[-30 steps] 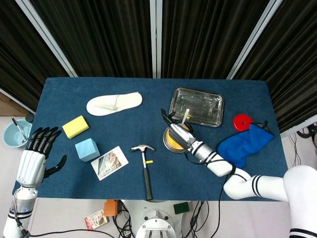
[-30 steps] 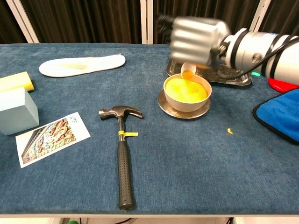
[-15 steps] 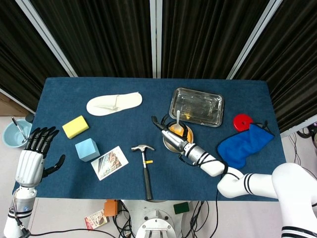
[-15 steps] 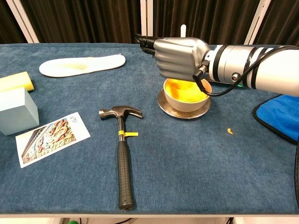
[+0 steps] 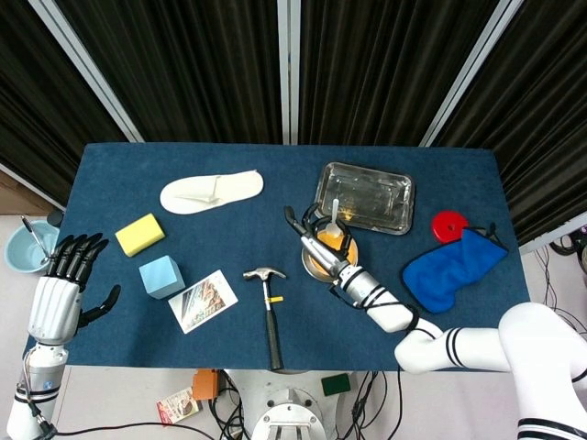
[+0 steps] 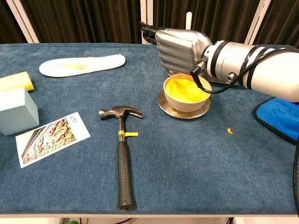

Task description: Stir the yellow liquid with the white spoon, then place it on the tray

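**Right hand holds spoon over the bowl**

The right hand (image 6: 180, 46) grasps the white spoon (image 5: 335, 213), its handle poking up above the knuckles, directly over the bowl of yellow liquid (image 6: 185, 91). Whether the spoon's tip touches the liquid is hidden, probably just above it. The tray (image 5: 364, 197) lies just behind. The left hand (image 5: 62, 284) hangs released beside the surface (image 5: 119, 174).

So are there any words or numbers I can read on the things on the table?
None can be read.
The picture card has a few small dark marks at its top corner, too small and blurred to read.
The hammer has a yellow tag on its handle, with no print that shows.
The sponge, blue block and tray show no writing.
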`<state>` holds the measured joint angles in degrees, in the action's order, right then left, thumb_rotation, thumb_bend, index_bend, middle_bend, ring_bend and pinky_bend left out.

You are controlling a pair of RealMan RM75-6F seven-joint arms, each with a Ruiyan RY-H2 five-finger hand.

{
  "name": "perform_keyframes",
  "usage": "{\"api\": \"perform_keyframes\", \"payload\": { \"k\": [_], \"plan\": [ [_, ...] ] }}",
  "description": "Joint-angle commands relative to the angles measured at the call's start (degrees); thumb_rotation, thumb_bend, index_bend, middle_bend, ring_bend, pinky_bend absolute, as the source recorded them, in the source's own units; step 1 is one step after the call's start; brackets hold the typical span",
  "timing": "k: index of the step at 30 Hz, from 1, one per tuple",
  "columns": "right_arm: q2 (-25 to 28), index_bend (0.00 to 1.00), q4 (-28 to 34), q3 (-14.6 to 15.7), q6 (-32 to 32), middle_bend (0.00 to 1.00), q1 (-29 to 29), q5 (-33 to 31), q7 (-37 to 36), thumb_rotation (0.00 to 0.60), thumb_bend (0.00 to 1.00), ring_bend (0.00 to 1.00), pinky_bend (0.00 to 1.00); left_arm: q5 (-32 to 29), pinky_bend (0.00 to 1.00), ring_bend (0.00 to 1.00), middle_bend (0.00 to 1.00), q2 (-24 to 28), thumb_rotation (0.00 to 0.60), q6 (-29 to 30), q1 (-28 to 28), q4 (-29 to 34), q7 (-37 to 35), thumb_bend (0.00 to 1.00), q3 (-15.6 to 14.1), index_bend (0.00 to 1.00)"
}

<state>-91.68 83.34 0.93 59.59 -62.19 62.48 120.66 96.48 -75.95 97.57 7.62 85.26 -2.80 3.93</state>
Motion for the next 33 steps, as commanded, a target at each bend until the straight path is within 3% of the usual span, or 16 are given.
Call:
{"api": "perform_keyframes", "payload": {
  "k": [1,6,16,21,26,33],
  "plan": [
    [-0.58,0.78,0.75,0.27,0.96,0.33,-0.13,-1.56,1.47,0.600,0.48,0.04,0.00,0.04,0.09,0.09,0.11,0.01,0.571,-0.07,0.00,0.09,0.08,0.28,-0.05,0.13],
    [-0.64,0.79,1.21,0.70,1.30,0.33,-0.70,-3.09,2.18,0.600,0.48,0.04,0.00,0.02,0.09,0.09,0.11,-0.01,0.568,-0.31,0.12,0.12,0.17,0.28,-0.03,0.13],
    [0.27,0.79,-0.08,1.83,0.35,0.32,-1.51,-1.48,-4.03,0.600,0.48,0.04,0.00,-0.26,0.09,0.09,0.11,0.04,0.579,-0.58,0.29,0.20,-0.05,0.28,0.21,0.13],
    [-0.45,0.79,-0.04,0.68,2.02,0.32,-0.91,-3.02,-6.17,0.600,0.48,0.04,0.00,-0.04,0.09,0.09,0.11,0.02,0.571,-0.59,0.41,0.29,0.03,0.28,0.21,0.13],
    [-0.04,0.82,-1.25,3.50,1.67,0.33,-1.56,0.83,-5.49,0.600,0.48,0.04,0.00,-0.01,0.09,0.09,0.11,0.06,0.574,-0.64,0.35,0.34,0.26,0.28,0.09,0.13],
    [-0.68,0.83,-2.06,3.32,2.23,0.33,-1.30,1.07,-6.10,0.600,0.48,0.04,0.00,0.17,0.09,0.09,0.11,-0.10,0.571,-0.51,0.28,0.29,0.51,0.28,-0.03,0.13]
  ]
}}
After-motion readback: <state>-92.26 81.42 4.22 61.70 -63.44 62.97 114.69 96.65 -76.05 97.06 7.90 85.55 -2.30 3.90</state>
